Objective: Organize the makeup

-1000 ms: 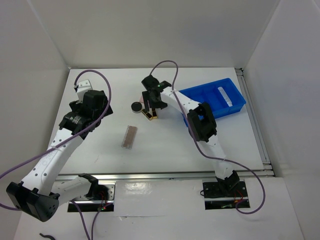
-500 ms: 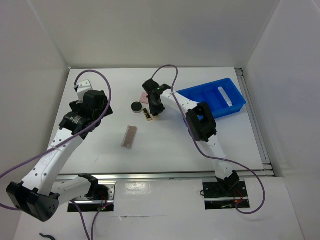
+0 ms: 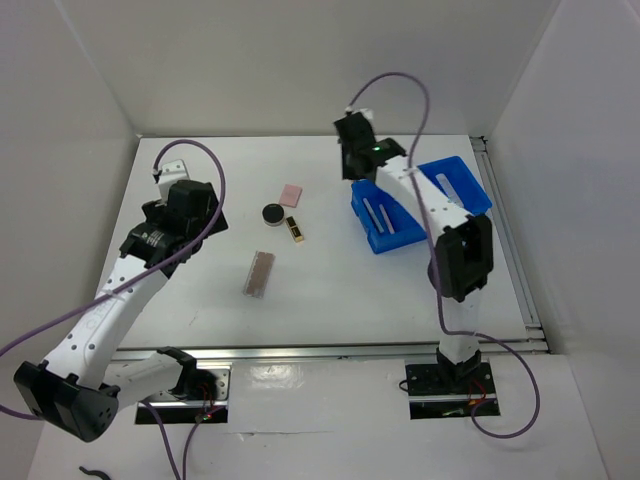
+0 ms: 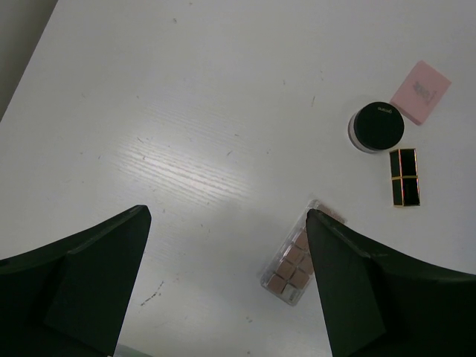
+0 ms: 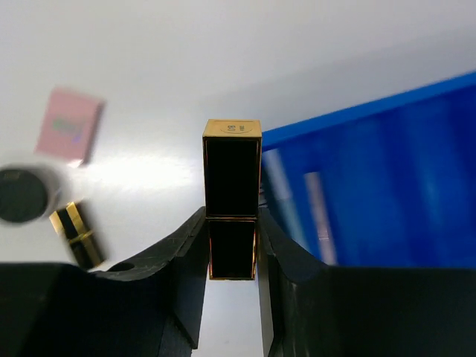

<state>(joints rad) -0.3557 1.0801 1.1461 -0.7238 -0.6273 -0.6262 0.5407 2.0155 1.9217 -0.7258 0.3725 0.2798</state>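
We are gripping a black-and-gold case in the right gripper, jaws clamped on its lower half. It shows two black sections with gold trim at the centre of the wrist view, raised above the table just left of the blue tray.

A second case is lying on the white table mid-frame in the top view, beside the black compact and pink pad. The brownish-pink palette is lying below them.

The left gripper is hanging wide apart over the scuffed surface. White walls are enclosing the table.

The print on the gold end, compact and pad is too small for us to read.
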